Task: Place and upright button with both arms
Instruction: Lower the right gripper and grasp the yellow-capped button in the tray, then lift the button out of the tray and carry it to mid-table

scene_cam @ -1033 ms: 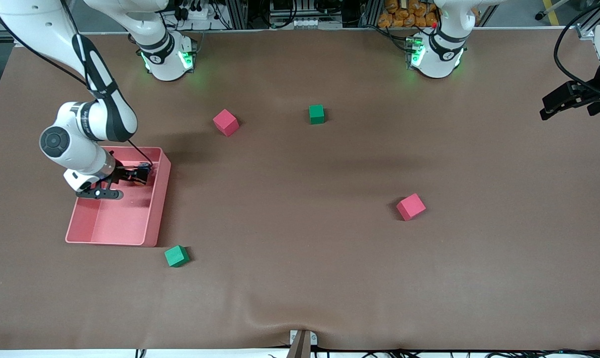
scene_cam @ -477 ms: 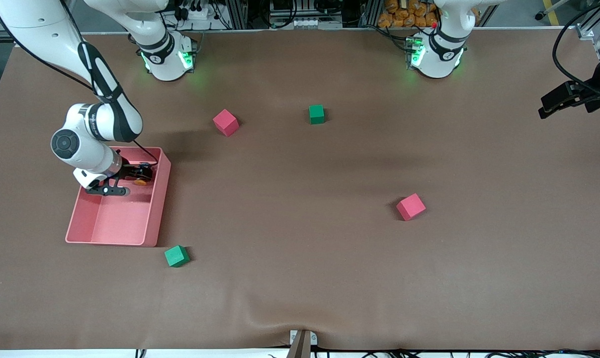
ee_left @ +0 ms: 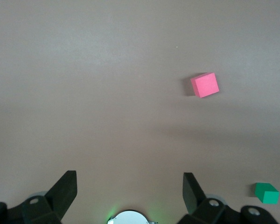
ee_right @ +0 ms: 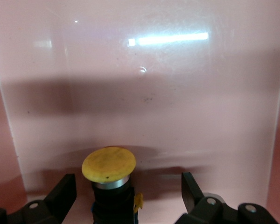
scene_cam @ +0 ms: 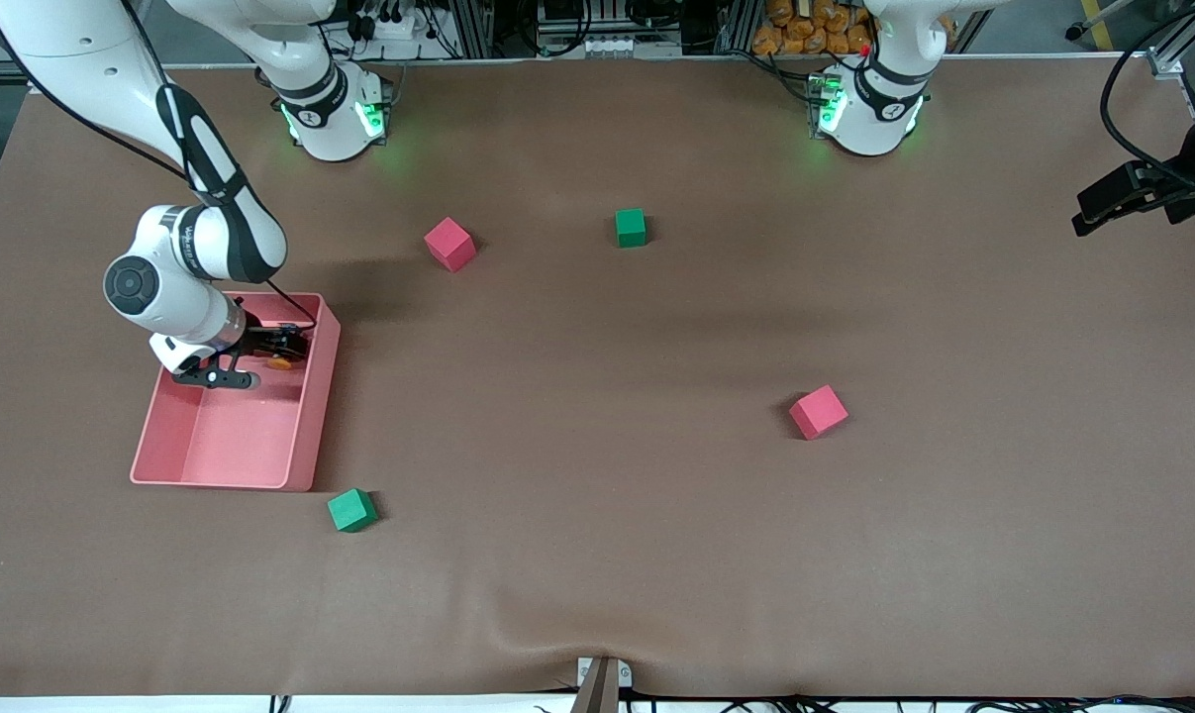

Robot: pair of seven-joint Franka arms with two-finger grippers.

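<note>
Clearly, button (ee_right: 108, 164) shows round yellow-orange cap on black body

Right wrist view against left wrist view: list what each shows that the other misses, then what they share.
Only the right wrist view: the small black-bodied push button with a round orange-yellow cap, lying on its side between the right claw's open fingers, on the glossy floor of the pink plastic tray.

Only the left wrist view: the brown table covering, one pink foam cube and one green foam cube, seen from above past the empty left claw.

Shared: each shows only its own black claw with fingers spread wide, gripping nothing.
</note>
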